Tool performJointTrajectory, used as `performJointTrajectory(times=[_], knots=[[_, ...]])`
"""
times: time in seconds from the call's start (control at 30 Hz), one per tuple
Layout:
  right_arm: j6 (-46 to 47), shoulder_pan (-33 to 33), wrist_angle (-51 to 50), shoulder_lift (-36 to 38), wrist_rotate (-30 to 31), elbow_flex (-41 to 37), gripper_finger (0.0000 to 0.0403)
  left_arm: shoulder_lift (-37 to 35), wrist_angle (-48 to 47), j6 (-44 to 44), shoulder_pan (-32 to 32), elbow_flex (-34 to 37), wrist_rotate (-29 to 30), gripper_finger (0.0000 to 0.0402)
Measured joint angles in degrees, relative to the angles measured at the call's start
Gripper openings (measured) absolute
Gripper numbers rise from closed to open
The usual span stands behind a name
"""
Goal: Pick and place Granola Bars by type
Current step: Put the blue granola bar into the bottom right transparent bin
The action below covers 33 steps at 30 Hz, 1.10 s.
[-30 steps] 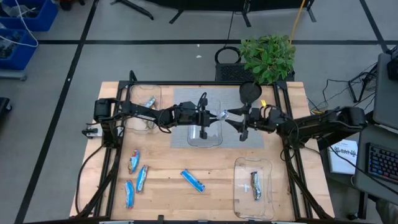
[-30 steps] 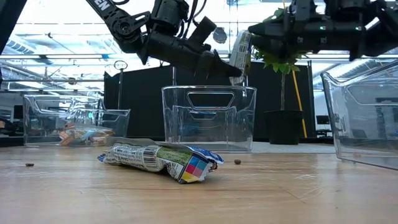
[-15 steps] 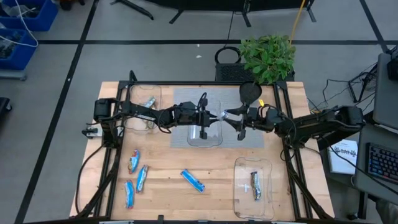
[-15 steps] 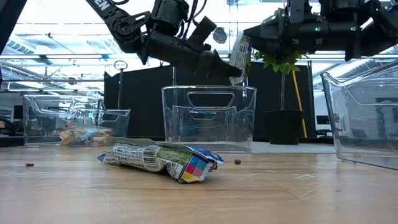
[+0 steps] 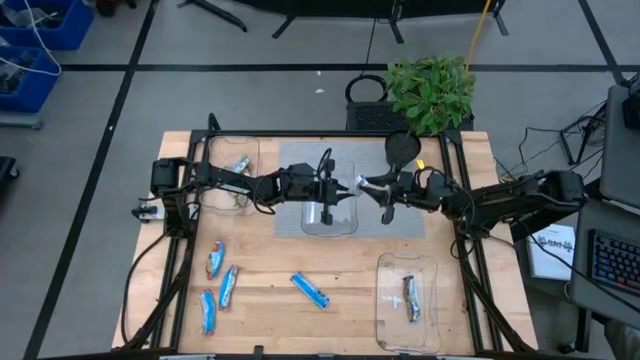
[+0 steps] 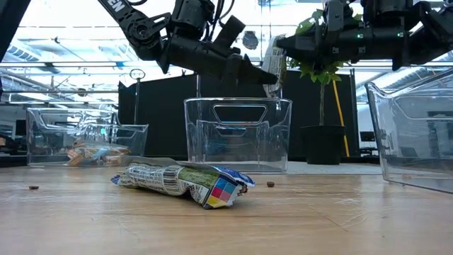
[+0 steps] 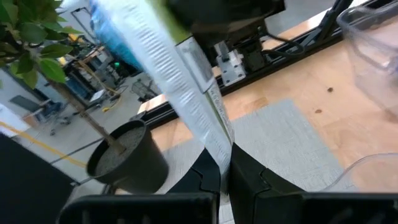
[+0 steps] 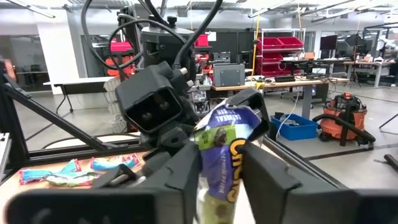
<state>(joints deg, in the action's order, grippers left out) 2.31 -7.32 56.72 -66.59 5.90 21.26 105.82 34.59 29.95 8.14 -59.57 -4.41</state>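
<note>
A granola bar [image 6: 273, 65] in a silver-grey wrapper with green and blue print stands nearly upright in the air above the middle clear tray [image 5: 330, 212]. My left gripper [image 5: 347, 188] is shut on its lower end. My right gripper [image 5: 366, 186], reaching in from the table's right, is shut on its upper part. In the right wrist view the bar [image 8: 222, 146] fills the gap between the right fingers. Several blue bars [image 5: 215, 258] lie flat on the near left of the table, one more [image 5: 310, 290] near the middle. My left gripper pinches the bar's lower end [image 7: 221, 163] between its two fingers. The fingers come nearly level from the table's left. The bar rises from them, tilted, clear of the tray. My right gripper has the bar's upper part [image 8: 219, 163] between its two fingers [image 8: 186, 180], one on each narrow edge. It comes nearly level from the table's right, across the bar. The bar stands upright in the hold, above the tray.
A clear tray [image 5: 222, 150] at the far left holds tan bars [image 5: 240, 165]. Another clear tray [image 5: 383, 300] at the near right holds one silver-grey bar [image 5: 411, 298]. A potted plant [image 5: 430, 90] stands beyond the far edge. In the low view a bar [image 6: 184, 183] lies in the foreground.
My right gripper's fingers have closed from wide apart onto the upper part of the bar. My left gripper has kept its hold, and the bar has stayed where it was above the middle tray.
</note>
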Motion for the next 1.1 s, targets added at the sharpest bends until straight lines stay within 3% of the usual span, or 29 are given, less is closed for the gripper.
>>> performJointTrajectory(times=[0.2, 0.33, 0.43, 0.57, 0.7, 0.87, 1.1], knots=[[-0.6, -0.8, 0.6, -0.1, -0.1, 0.0, 0.0016, 0.0, 0.3, -0.8, 0.0, 0.0, -1.5, 0.0012], [-1.4, -0.8, 0.9, -0.1, -0.1, 0.0, 0.0014, 0.0, 1.0, -3.3, 0.0, 0.0, 0.0, 0.0017], [-1.9, -0.9, 1.1, 0.0, -0.1, 0.0, 0.0012, -0.5, 1.2, -6.7, -0.3, 0.0, 3.8, 0.0052], [-2.1, -0.9, 1.3, 1.1, -1.4, -0.1, 0.0012, -5.3, -4.1, -11.0, -0.8, 0.0, 9.8, 0.0097], [-2.8, -0.8, -0.5, 4.4, -1.5, -1.5, 0.0012, -12.5, -14.2, -11.8, -0.7, 0.6, 8.4, 0.0121], [-0.6, -0.5, -4.2, 9.8, -1.5, -3.9, 0.0010, -24.0, -14.6, -13.8, 0.8, 9.7, 4.7, 0.0125], [1.4, 3.7, -12.4, 17.6, -1.6, -5.0, 0.0010, -42.6, -5.1, -19.3, 2.4, 29.5, 5.0, 0.0126]])
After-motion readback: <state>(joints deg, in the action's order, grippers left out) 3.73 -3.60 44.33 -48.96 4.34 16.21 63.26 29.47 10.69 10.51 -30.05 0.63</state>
